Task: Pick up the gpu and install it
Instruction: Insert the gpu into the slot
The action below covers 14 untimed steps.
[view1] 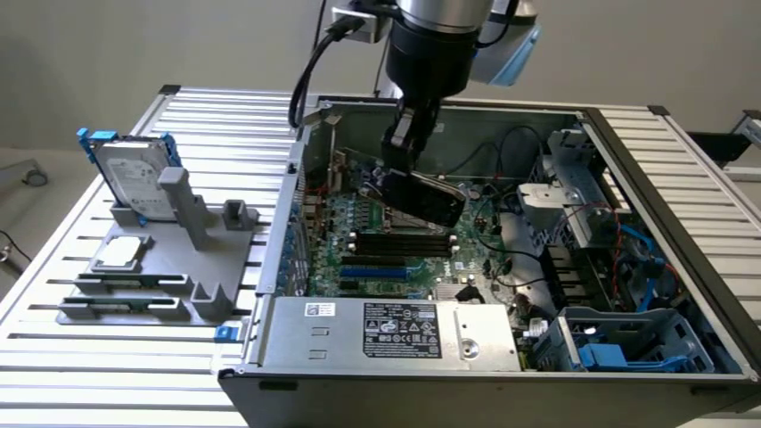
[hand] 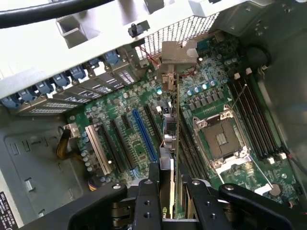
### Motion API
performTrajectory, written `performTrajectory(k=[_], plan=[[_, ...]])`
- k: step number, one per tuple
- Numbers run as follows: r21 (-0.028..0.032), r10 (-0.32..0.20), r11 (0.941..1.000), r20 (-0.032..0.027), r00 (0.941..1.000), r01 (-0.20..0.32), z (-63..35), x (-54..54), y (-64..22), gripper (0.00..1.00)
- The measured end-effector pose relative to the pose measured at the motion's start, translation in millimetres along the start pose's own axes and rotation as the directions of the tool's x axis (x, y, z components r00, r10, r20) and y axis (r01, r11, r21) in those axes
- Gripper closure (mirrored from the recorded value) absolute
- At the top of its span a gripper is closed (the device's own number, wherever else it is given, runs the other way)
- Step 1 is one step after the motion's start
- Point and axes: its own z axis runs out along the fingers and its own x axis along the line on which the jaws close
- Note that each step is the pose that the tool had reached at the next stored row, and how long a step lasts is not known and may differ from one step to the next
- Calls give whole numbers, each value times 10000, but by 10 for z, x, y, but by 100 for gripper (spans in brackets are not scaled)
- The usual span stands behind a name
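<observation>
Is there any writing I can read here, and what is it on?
Power supply label: print too small to read.
White sticker beside it: too small.
Hard drive label: blurred.
The gpu in the hand: no text visible.

gpu (view1: 426,198) over motherboard (view1: 383,234), inside computer case (view1: 476,401)

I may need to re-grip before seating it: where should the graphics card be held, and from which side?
Hold the graphics card by its upper long edge, coming from above, one finger on each flat face, as the gripper does now. It hangs on edge over the motherboard, so that leaves its lower edge and metal bracket free.
</observation>
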Motion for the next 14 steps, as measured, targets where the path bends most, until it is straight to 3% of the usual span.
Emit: performTrajectory(k=[7,14], plan=[[-20,-832,9965,43,9965,832,35,-1,-2,74],[-44,-1608,9870,122,9869,1609,66,-1,-5,74]])
